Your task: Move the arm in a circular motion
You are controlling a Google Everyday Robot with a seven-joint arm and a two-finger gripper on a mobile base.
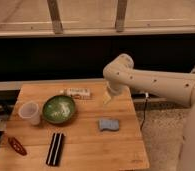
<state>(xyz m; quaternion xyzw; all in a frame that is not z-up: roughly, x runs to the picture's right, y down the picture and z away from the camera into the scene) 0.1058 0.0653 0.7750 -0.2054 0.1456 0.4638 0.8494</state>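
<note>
Your arm (156,82) bends down from its elbow, putting the gripper (107,97) over the table (91,145), right of the wrapped bar (77,92).

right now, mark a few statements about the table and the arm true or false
1. The green bowl sits right of the clear cup. True.
2. The gripper is holding the blue sponge. False: it hangs above the wooden table, apart from the sponge.
3. The arm reaches in from the right side of the view. True.
4. The black bar lies inside the bowl. False: it lies on the table near the front edge.
5. The wrapped snack bar lies behind the bowl. True.
</note>
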